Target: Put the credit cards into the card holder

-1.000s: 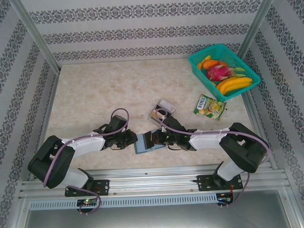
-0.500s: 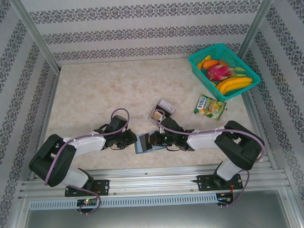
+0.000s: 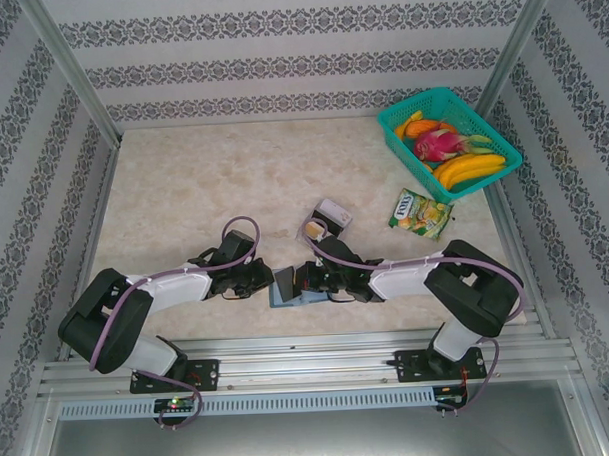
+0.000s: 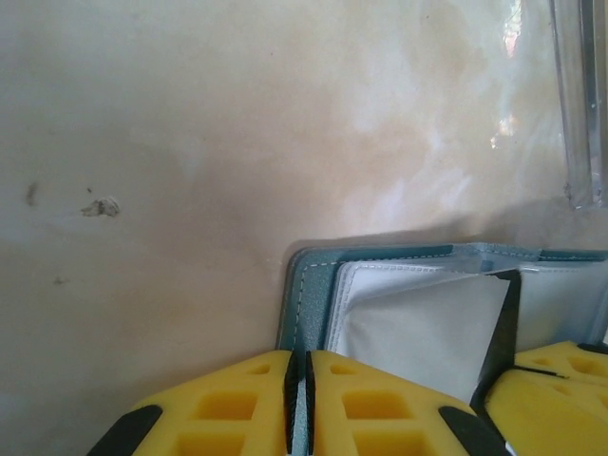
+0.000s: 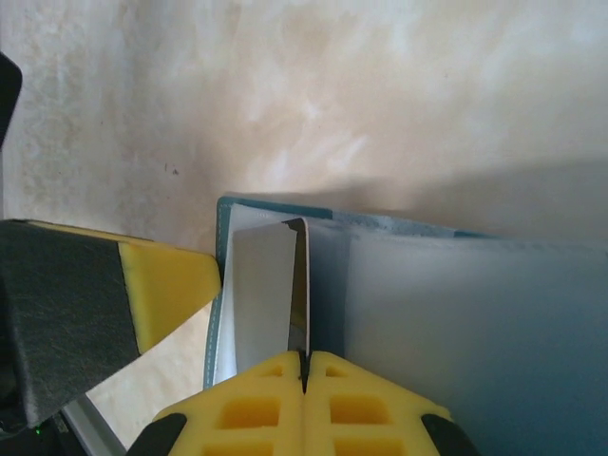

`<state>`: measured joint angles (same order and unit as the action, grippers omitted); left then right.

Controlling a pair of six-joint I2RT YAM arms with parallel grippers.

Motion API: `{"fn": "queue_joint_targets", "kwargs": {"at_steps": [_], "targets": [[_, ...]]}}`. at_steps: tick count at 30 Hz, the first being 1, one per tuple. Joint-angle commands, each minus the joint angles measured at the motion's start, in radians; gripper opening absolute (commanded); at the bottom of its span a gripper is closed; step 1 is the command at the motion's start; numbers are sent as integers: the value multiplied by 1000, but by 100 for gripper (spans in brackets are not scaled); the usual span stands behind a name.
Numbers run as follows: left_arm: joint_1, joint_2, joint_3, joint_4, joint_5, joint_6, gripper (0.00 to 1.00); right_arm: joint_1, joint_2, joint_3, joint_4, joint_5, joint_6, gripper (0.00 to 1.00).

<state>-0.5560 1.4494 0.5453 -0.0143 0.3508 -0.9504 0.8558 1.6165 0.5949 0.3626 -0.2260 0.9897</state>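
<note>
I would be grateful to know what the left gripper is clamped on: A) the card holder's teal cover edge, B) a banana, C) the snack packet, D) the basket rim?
A: in the left wrist view, the left gripper is shut on the teal cover edge of the card holder.

No text can be read for certain. The green-yellow snack packet on the desk carries a pale logo patch with dark letters, too small in the top view to make out. In the wrist views, the card and the card holder show plain faces.
</note>
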Motion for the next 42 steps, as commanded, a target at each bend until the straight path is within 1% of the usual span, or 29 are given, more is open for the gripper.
{"fn": "queue_joint_targets", "kwargs": {"at_steps": [1,6,11,15,17,19,21,22,27,33,38,42], "targets": [[-5,11,-14,-29,-5,-9,16,22,-16,-20,-9,98,31,0],[-5,7,-20,-20,1,-17,16,61,23,-7,17,132,77,0],[-5,1,-27,-14,2,-30,16,75,34,-14,23,144,126,0],[-5,-15,-32,-23,-9,-31,16,81,13,-12,14,132,129,4],[-5,-21,-33,-25,-17,-33,16,79,-1,-8,1,122,117,7],[-5,-24,-33,-26,-18,-33,16,77,-25,-9,-42,130,116,14],[-5,-28,-29,-36,-20,-30,16,75,-56,-16,-95,158,100,25],[-5,-29,-29,-39,-21,-28,16,72,-70,-16,-114,169,92,27],[-6,-37,-29,-48,-23,-23,16,57,-101,8,-209,156,46,29],[-5,-35,-27,-43,-20,-24,16,57,-49,51,-202,88,27,31],[-5,-37,-29,-47,-19,-22,15,60,8,84,-176,45,22,31],[-5,-38,-29,-48,-19,-22,15,65,43,112,-195,37,20,31]]}}
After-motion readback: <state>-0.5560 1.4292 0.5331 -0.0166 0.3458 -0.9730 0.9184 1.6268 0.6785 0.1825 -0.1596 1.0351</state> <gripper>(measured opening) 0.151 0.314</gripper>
